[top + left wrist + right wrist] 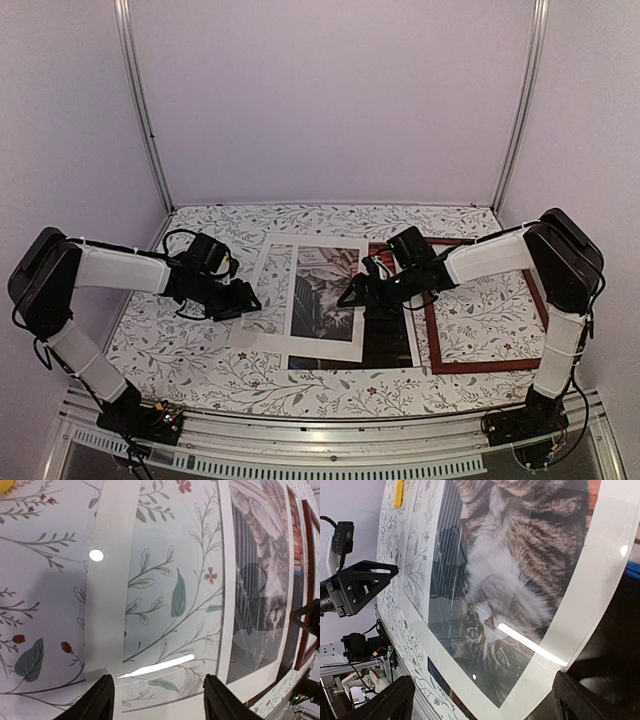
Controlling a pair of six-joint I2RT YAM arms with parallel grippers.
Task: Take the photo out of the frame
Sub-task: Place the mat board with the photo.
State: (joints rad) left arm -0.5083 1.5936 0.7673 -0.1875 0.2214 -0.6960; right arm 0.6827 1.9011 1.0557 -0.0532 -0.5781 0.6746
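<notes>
The photo (325, 290), a tabby cat print, lies flat mid-table, outside the frame. It fills the right wrist view (520, 570) and shows at the right of the left wrist view (260, 590). The dark reddish-brown frame (480, 310) lies to its right with tablecloth showing through it; its edge (307, 630) is visible. My left gripper (245, 300) (160, 700) is open, low over the left edge of a glossy clear sheet (165, 595). My right gripper (355, 295) (485, 705) hangs wide open over the cat's face, holding nothing.
The photo's dark right side lies uncovered and stops just short of the frame's left rail. A floral cloth (180, 350) covers the table. A small yellow object (397, 492) lies on the cloth. The left gripper (360, 585) shows in the right wrist view.
</notes>
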